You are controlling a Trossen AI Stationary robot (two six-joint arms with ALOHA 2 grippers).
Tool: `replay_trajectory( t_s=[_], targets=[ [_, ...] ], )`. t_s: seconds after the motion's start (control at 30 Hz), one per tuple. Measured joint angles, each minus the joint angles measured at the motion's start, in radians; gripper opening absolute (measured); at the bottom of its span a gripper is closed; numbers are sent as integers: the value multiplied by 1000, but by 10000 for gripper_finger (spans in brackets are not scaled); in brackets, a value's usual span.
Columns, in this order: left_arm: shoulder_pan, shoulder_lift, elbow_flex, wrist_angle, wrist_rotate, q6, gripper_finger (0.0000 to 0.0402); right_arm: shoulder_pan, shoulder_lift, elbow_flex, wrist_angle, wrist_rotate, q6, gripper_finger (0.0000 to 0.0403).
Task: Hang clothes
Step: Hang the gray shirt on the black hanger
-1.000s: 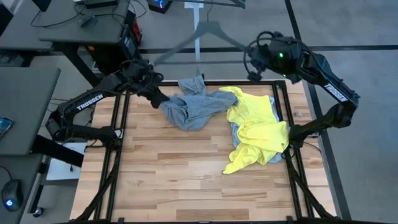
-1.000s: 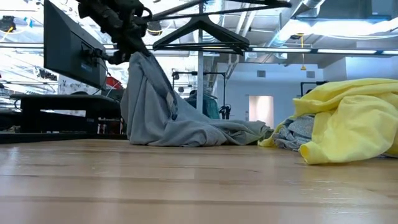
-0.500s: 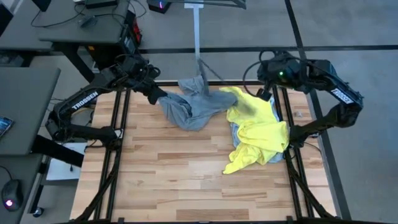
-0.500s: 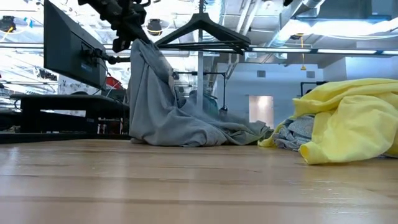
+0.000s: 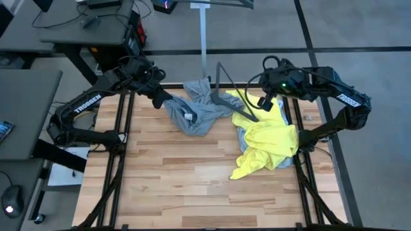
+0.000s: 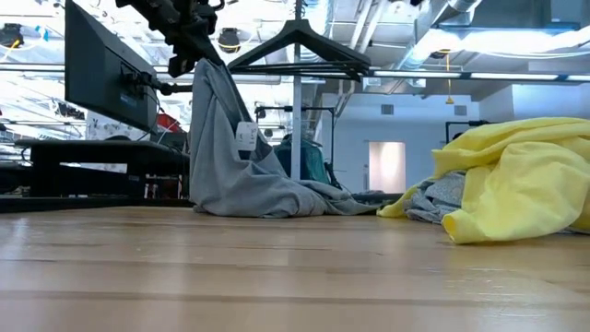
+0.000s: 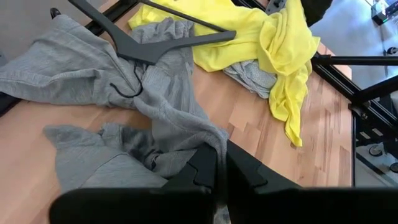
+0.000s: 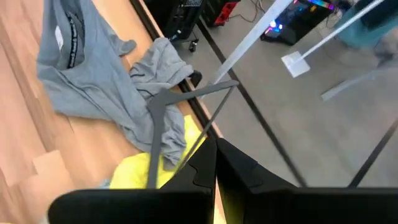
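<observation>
Lifting a grey T-shirt at eleven o'clock, left gripper fingers pinch fabric; right gripper fingers are shut, clear of a black hanger.

The word TROSSEN stands in white capitals along the left arm in the high view. The same word shows on the right arm, though smaller and harder to make out. A white tag inside the grey T-shirt is too small to read.

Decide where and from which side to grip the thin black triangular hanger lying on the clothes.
Grip the thin black triangular hanger at its broad neck, where both arms meet above the hook, coming from above: it lies flat on the soft grey T-shirt, neck uncovered.
</observation>
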Motion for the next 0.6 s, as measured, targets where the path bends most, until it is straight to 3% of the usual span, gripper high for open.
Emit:
replay_trajectory(
  t_s=[0.17,0.43,0.5,0.6],
  targets=[
    [0,0,0,-20,0,-1,0,-63,0,-145,102,-157,61,31],
    [-7,0,0,-44,2,12,0,-285,23,-518,561,-473,-16,152],
    [-7,0,0,-54,2,18,0,-342,65,-563,589,-540,-37,178],
    [-7,0,0,-58,2,26,0,-389,155,-608,581,-554,-122,208]
  ],
)
